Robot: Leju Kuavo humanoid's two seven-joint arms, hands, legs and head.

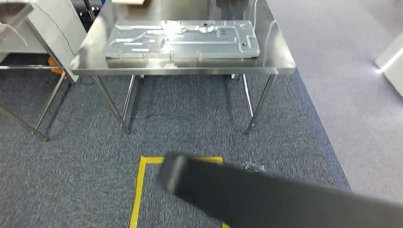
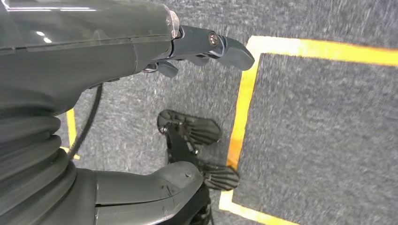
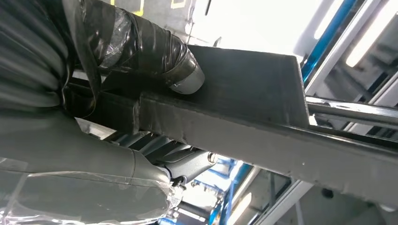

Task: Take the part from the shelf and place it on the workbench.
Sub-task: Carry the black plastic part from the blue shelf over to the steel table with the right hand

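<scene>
The part is a long black angled bar [image 1: 266, 194] that crosses the lower right of the head view, blurred and close to the camera. In the right wrist view my right hand [image 3: 117, 98] grips the black bar [image 3: 244, 93], with the tape-wrapped thumb [image 3: 155, 51] pressed on its flat face and the darker fingers under it. The steel workbench [image 1: 190, 67] stands ahead, across a strip of carpet. My left hand [image 2: 155, 56] hangs over the carpet with its fingers apart and nothing in it.
A large silver sheet-metal panel [image 1: 183, 39] lies on the workbench top. A second steel frame [image 1: 28, 71] stands at the left. A yellow tape square [image 1: 139, 190] marks the carpet in front of me. Blue and steel rails [image 3: 338, 42] pass behind the bar.
</scene>
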